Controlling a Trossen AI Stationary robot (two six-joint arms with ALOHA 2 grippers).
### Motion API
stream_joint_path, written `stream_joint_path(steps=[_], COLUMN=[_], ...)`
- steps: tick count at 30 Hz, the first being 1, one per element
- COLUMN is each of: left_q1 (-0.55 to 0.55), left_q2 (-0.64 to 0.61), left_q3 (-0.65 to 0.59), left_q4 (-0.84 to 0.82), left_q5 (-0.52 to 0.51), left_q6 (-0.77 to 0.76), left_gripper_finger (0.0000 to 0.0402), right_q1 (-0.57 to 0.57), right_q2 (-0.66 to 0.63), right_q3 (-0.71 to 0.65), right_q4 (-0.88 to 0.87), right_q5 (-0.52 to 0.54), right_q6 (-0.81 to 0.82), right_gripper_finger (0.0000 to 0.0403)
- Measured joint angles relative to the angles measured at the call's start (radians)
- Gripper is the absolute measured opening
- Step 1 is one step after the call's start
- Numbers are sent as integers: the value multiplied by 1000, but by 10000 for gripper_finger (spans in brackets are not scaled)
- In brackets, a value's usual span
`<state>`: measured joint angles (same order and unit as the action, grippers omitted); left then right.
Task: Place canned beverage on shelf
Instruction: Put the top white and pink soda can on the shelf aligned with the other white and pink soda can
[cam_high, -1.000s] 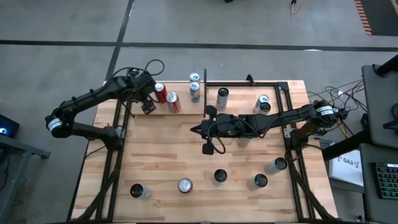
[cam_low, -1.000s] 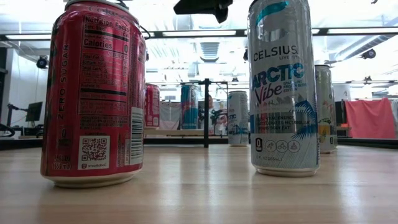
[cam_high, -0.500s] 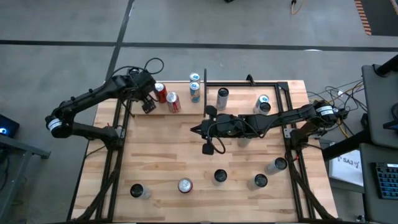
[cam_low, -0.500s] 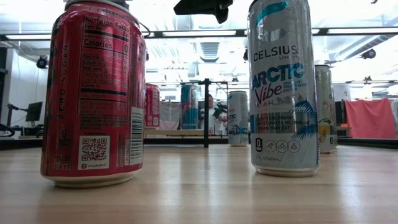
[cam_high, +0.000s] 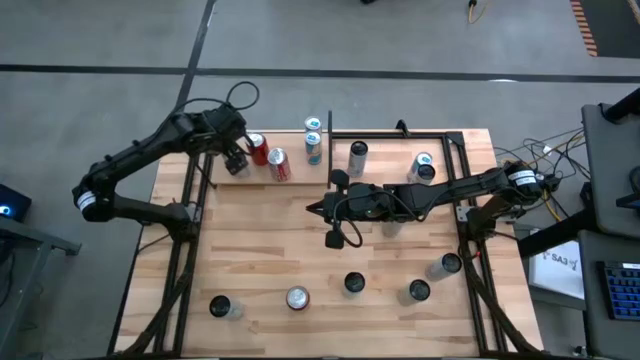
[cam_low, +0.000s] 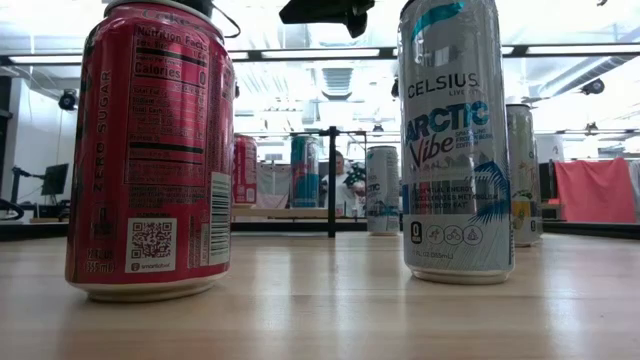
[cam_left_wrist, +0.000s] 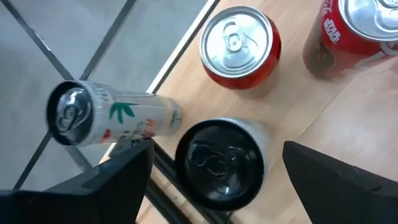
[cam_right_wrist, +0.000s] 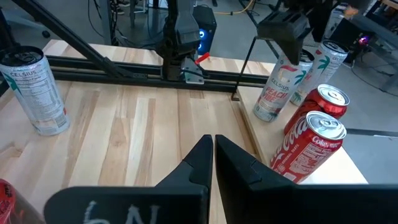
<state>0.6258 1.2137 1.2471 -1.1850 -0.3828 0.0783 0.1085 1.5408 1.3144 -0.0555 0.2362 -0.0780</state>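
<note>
L gripper (cam_high: 237, 163) is hovering spread wide, gripping nothing, over a dark-topped can (cam_left_wrist: 219, 163). It's standing at the outer edge of the shelf (cam_right_wrist: 258, 130), far-left corner of the worktop, just beside a red can (cam_left_wrist: 239, 46). R gripper (cam_right_wrist: 210, 146) is waiting clenched mid-worktop. I'm judging thin alu walls: slick, dentable, prob. heavy-ish. I'd be gripping mid-body.

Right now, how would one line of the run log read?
left fingers: open, either side of black-topped can | right fingers: shut, empty, over table middle | black-topped can: upright, not gripped
</note>
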Motion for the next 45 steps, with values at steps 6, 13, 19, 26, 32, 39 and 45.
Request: stream_joint_path(steps=[6,13,19,26,32,39,45], left_q1=[-1,-3,6,10,13,13,13], left_q2=[-7,-23,-5,10,17,23,16], left_q3=[64,66,28,33,14,-38,-43], left_q4=[-13,-21,2,64,83,94,57], left_q5=[94,622,244,110,76,75,77], left_q6=[31,189,112,47,40,44,63], left_gripper_finger=[317,218,72,17,2,1,0], right_q1=[0,0,0,0,0,0,0], right_q2=[0,0,0,0,0,0,0], right_q3=[0,0,-1,-1,-1,-1,-1], right_q4=[0,-20,-29,-34,-44,-44,-44], right_q5=[0,0,0,0,0,0,0], right_q6=[0,0,0,0,0,0,0], right_gripper_finger=[9,9,9,9,9,9,9])
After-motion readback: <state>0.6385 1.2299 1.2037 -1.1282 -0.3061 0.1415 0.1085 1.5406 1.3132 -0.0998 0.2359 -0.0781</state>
